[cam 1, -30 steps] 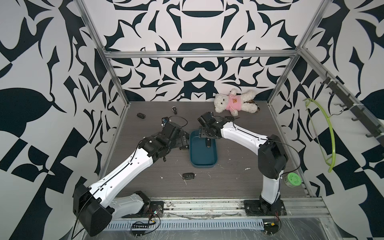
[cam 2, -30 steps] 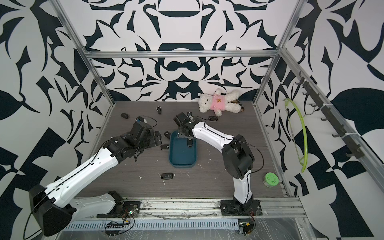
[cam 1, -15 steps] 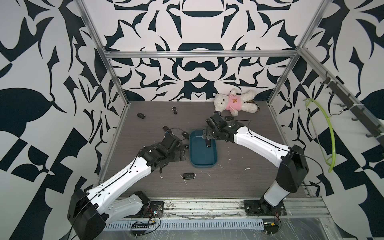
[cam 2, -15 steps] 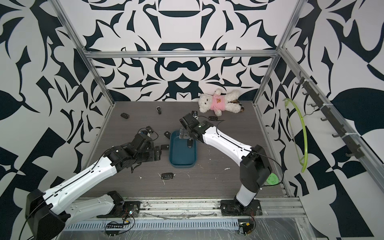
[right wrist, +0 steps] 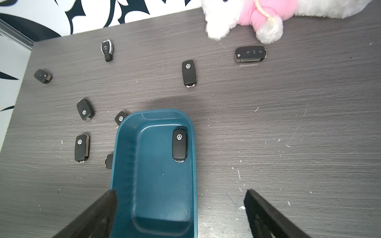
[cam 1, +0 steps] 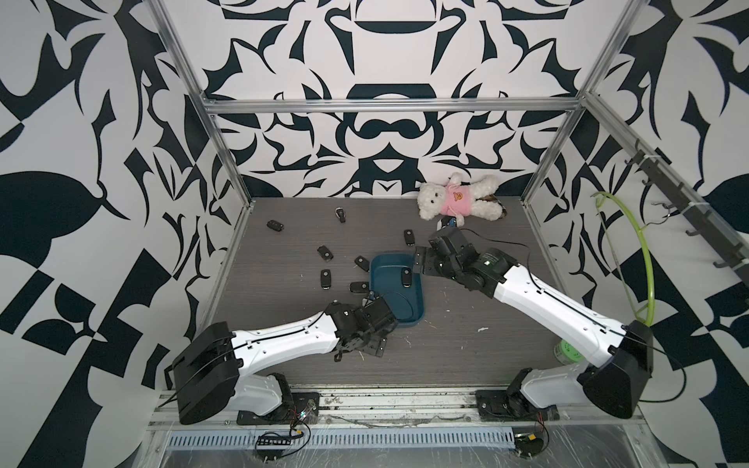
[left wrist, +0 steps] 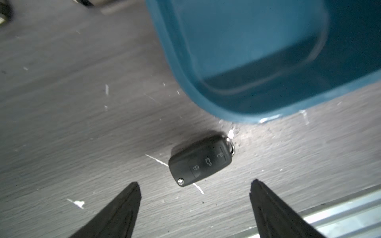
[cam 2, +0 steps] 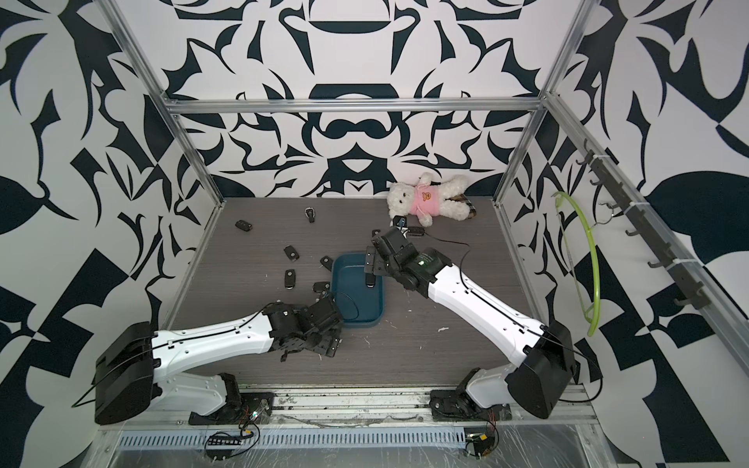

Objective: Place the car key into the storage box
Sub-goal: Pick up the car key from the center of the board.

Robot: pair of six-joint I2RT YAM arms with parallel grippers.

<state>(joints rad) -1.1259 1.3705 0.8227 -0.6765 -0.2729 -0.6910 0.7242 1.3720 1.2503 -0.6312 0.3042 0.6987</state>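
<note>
The storage box [cam 1: 395, 308] is a dark teal tray in the middle of the table, seen in both top views [cam 2: 358, 302]. One black car key [right wrist: 179, 145] lies inside it near the far end. Another car key [left wrist: 201, 160] lies buttons up on the table, just off the storage box's [left wrist: 257, 51] rounded corner. My left gripper [left wrist: 195, 182] is open just short of this key, not touching it. From above, the left gripper [cam 1: 371, 344] covers that key. My right gripper [right wrist: 180, 191] is open and empty above the box's [right wrist: 156, 185] right side.
Several more black key fobs [cam 1: 325, 278] lie scattered left of and behind the box. A white teddy bear in pink [cam 1: 458, 200] lies at the back. A clear jar with a green lid sits front right, by the right arm's base. The metal rail [cam 1: 364, 399] borders the front.
My left arm has drawn back from the box's left side to its front left corner, and its jaws have narrowed slightly. My right gripper has withdrawn from over the box toward its right side.
</note>
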